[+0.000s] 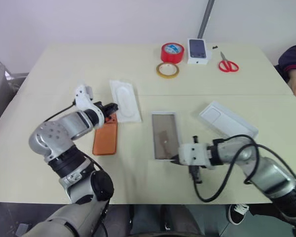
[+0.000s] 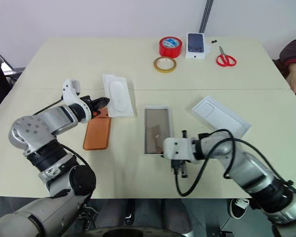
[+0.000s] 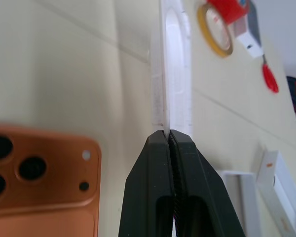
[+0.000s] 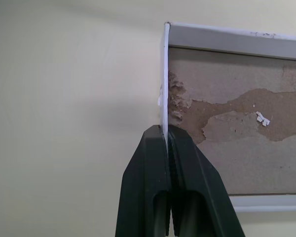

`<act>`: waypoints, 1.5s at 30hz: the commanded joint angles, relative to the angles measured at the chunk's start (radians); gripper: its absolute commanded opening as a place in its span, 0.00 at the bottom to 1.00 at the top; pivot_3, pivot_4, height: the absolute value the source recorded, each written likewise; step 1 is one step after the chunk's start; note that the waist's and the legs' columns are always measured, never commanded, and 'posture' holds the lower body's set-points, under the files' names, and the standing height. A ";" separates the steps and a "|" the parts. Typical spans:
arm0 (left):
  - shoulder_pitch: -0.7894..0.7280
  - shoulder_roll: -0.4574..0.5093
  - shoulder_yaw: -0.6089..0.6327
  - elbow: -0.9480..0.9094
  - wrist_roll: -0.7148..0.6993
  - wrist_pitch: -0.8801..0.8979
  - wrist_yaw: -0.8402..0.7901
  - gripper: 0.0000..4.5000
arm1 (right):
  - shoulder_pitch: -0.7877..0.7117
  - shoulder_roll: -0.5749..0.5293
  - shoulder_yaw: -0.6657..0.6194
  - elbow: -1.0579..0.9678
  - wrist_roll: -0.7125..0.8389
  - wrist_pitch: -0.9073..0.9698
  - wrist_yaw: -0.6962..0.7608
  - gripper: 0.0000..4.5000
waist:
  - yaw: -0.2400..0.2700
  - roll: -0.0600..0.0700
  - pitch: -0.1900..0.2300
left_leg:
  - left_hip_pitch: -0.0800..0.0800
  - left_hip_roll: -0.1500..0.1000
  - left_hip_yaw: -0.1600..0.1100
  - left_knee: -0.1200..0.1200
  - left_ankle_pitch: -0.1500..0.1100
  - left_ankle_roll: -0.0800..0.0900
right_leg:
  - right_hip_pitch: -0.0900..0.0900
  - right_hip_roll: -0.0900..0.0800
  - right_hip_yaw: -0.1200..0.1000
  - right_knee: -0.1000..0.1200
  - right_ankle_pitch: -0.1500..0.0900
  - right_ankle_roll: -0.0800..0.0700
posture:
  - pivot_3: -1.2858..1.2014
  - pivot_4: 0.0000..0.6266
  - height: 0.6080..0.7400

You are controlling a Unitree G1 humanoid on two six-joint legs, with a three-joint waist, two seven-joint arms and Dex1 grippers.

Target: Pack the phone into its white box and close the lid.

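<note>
The right claw (image 4: 166, 129) is clenched on the near rim of the white box (image 1: 165, 134), one finger inside the wall and one outside, likely to pin the tray or shift it before anything goes in. Past that claw the box's brownish floor lies bare, so the phone is not yet packed. Just beyond and to its right the lid (image 1: 228, 119) lies on the worktop (image 1: 64, 64), set aside and leaving the box open. The left claw (image 3: 170, 140) is clenched on the near edge of the white insert (image 1: 125, 100), probably to move it away. The phone (image 1: 105, 138) lies flat just beside and below that claw, camera side up, apart from the box and free to be picked up.
</note>
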 commanded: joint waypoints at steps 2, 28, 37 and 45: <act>-0.015 0.004 0.007 -0.012 -0.055 0.009 -0.002 0.00 | -0.107 0.078 0.050 0.070 -0.091 0.009 -0.017 0.01 | 0.003 -0.001 0.001 | 0.000 0.000 0.000 0.001 0.000 0.000 | 0.000 -0.001 0.000 0.000 0.000 0.000 | 0.52 0.24 1.00; 0.256 -0.150 -0.179 -0.118 -0.506 0.009 0.275 0.00 | -0.025 -0.001 -0.351 0.057 0.114 0.162 -0.044 0.40 | -0.002 -0.001 0.000 | -0.001 0.000 -0.001 0.000 0.000 0.001 | 0.000 -0.001 0.000 0.000 0.000 0.000 | 0.52 0.24 1.00; 0.303 -0.119 -0.240 -0.096 -0.659 0.009 0.381 0.29 | -0.044 0.014 -0.336 0.090 0.106 0.141 -0.070 0.40 | 0.002 -0.001 0.000 | -0.001 -0.001 -0.001 0.001 0.000 0.001 | 0.001 -0.001 0.000 0.000 0.000 0.000 | 0.52 0.24 1.00; 0.265 0.025 -0.240 -0.063 -0.808 -0.071 0.410 0.73 | -0.101 0.072 -0.316 0.120 0.120 0.162 -0.095 0.22 | -0.002 -0.001 0.000 | 0.000 0.000 -0.001 0.001 0.000 0.000 | 0.000 0.000 0.000 0.000 0.000 0.000 | 0.52 0.24 1.00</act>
